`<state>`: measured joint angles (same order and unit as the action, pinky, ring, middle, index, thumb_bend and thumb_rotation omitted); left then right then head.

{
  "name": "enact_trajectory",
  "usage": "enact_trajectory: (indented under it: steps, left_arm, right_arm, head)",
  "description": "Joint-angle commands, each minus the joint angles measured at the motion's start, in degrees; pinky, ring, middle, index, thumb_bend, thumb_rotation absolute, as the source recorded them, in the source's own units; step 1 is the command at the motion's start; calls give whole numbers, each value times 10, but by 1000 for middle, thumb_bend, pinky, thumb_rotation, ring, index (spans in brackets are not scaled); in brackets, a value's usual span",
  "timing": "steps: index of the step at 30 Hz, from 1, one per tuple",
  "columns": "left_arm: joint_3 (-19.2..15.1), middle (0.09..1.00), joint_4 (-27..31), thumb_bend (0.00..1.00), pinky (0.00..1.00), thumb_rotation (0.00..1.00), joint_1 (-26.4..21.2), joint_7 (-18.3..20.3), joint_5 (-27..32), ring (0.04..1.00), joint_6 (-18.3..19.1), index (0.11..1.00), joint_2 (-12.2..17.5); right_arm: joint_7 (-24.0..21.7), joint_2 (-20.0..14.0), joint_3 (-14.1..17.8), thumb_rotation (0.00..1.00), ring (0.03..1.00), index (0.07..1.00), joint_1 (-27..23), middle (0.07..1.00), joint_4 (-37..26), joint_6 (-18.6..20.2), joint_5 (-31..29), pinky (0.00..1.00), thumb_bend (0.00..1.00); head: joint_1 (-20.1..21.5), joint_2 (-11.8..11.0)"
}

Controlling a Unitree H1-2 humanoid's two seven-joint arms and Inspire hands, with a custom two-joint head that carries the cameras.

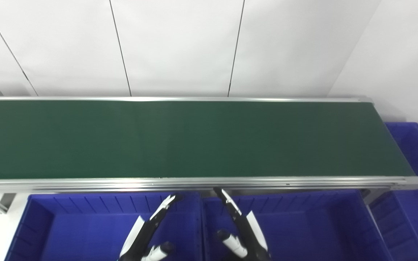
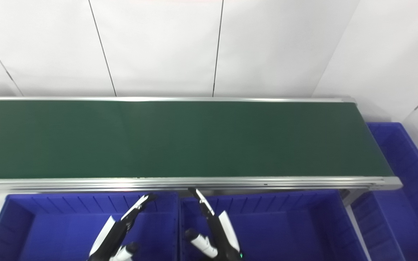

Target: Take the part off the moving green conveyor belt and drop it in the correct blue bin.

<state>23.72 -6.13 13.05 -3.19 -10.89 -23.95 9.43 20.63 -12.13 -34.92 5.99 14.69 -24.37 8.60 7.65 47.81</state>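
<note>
The green conveyor belt point(image 1: 180, 139) runs across the view with no part on it. My left hand point(image 1: 147, 232) is open, fingers stretched out, over the left blue bin point(image 1: 42, 221) below the belt's near rail. My right hand point(image 1: 240, 226) is open, fingers stretched out, over the middle blue bin point(image 1: 321, 224). Both hands hold nothing. They also show in the right eye view, left hand point(image 2: 116, 232) and right hand point(image 2: 214, 228).
A third blue bin point(image 1: 417, 152) stands at the belt's right end, and more of it point(image 1: 397, 224) shows at lower right. An aluminium rail point(image 1: 194, 183) edges the belt's near side. A white wall stands behind.
</note>
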Motion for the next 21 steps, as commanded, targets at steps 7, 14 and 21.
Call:
enact_trajectory:
  steps: [7, 14, 21]
  left_arm:
    - [-23, 983, 64, 823, 979, 1000, 5, 24, -26, 998, 45, 918, -31]
    - [-32, 981, 61, 787, 996, 1000, 10, 32, -21, 997, 39, 916, -51]
    - [-38, 978, 49, 775, 998, 1000, 13, 38, -17, 994, 29, 910, -61]
  right_arm:
    - [-84, 5, 65, 1000, 931, 933, 17, 950, -59, -25, -24, 932, 787]
    - [-123, 16, 101, 1000, 906, 931, 29, 940, -60, -26, -27, 920, 773]
    - [-151, 22, 121, 1000, 910, 929, 39, 939, -60, -25, -27, 923, 763]
  head:
    - [-36, 42]
    - [-53, 33]
    - [-70, 19]
